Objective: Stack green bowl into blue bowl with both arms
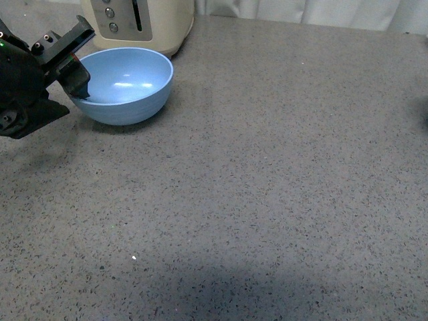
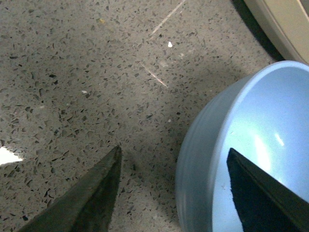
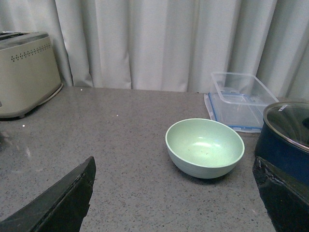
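Rims up: spread left end effector straddles blue bowl wall; spread right end effector faces green bowl.

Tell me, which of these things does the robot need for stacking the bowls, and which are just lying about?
Needed: green bowl; blue bowl; left gripper, open, straddling the blue bowl's rim; right gripper, open, not touching the green bowl.

Lying about: toaster; clear plastic box; dark blue pot; curtain.

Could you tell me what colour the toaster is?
The boxy toaster is cream, clearest in right wrist view.
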Available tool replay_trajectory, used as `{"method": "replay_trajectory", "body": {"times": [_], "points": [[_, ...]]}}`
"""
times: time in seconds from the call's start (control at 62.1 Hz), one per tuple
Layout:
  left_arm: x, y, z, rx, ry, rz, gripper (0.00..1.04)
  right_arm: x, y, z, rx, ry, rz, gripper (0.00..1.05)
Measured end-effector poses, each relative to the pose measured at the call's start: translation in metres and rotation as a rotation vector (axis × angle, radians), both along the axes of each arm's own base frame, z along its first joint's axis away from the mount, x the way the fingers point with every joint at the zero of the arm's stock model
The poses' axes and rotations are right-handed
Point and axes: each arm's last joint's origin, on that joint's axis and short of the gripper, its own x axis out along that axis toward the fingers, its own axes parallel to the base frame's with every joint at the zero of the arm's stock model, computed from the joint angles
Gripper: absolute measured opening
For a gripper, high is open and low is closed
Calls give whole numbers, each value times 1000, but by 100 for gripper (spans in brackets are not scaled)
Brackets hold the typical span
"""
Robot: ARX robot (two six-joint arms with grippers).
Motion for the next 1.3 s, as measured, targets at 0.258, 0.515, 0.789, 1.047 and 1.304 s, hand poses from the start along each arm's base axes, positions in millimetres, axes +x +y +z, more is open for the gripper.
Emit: {"method": "replay_trajectory", "body": {"times": [0.258, 0.515, 0.789, 1.047, 1.304], "points": [[-2, -8, 0, 29, 10, -44, 4, 0, 0, 0, 0, 0, 0, 95], [-13, -63, 18, 65, 3, -244, 4, 0, 0, 0, 0, 0, 0, 95], [-48, -157, 18, 61, 22, -542, 4, 0, 0, 0, 0, 0, 0, 95], [-50, -176, 6, 81, 59, -589, 4, 0, 0, 0, 0, 0, 0, 95], [-49, -175, 7, 70, 66, -598, 15, 0, 0, 0, 0, 0, 0, 95]]}}
